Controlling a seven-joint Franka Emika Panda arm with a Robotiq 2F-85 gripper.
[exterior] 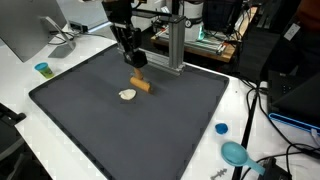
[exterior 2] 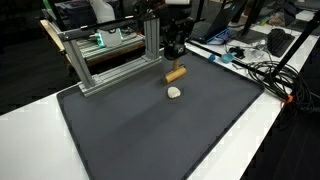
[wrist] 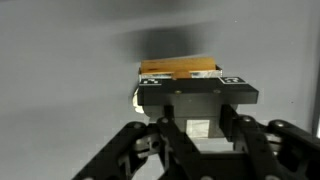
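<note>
An orange-brown piece with a handle is held above the dark mat [exterior: 180, 120], with a small cream-white lump [exterior: 127, 95] on the mat below. Both also show in an exterior view, the piece [exterior 2: 175, 74] and the lump [exterior 2: 174, 92]. My gripper [exterior: 135, 59] holds the piece, with its fingers partly open; it also shows in an exterior view [exterior 2: 173, 52]. In the wrist view a black bar shows at the fingertips [wrist: 192, 90], the piece [wrist: 180, 68] shows just beyond it, and the lump [wrist: 137, 99] peeks out at the left.
An aluminium frame [exterior 2: 110, 55] stands at the mat's far edge, close behind the gripper. A teal cup [exterior: 42, 69], a blue cap [exterior: 221, 128] and a teal scoop [exterior: 236, 154] lie on the white table. Cables [exterior 2: 270, 75] run off the mat's side.
</note>
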